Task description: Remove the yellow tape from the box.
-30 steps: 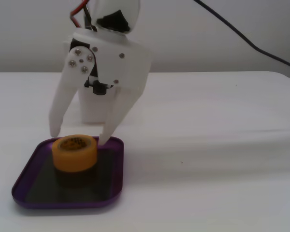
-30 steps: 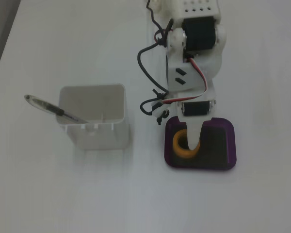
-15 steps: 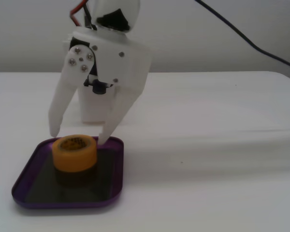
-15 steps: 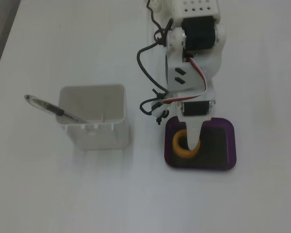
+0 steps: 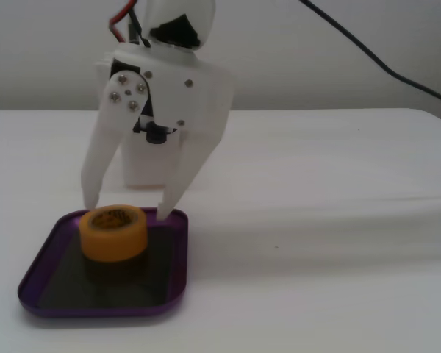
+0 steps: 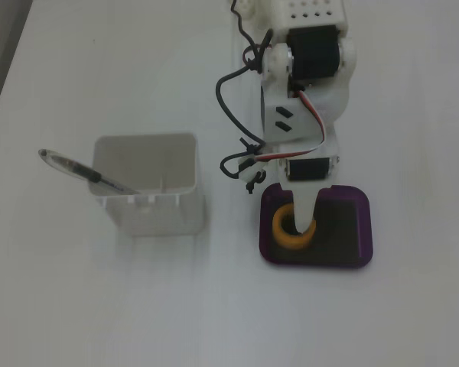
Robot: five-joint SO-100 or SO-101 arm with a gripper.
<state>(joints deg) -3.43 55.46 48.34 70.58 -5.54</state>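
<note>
Yellow tape: inside purple box, just below the tool, between its tips.
Tool: fingers spread wide, straddling the roll, apparently readying a grasp.

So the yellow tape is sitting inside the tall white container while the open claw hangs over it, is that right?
Not quite: the yellow tape sits in the purple box, not the white container. Both fixed views show this. The open claw does hang over it.

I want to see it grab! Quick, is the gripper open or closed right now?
Gripper: open, fingers spread either side of the yellow tape, holding nothing.
</note>
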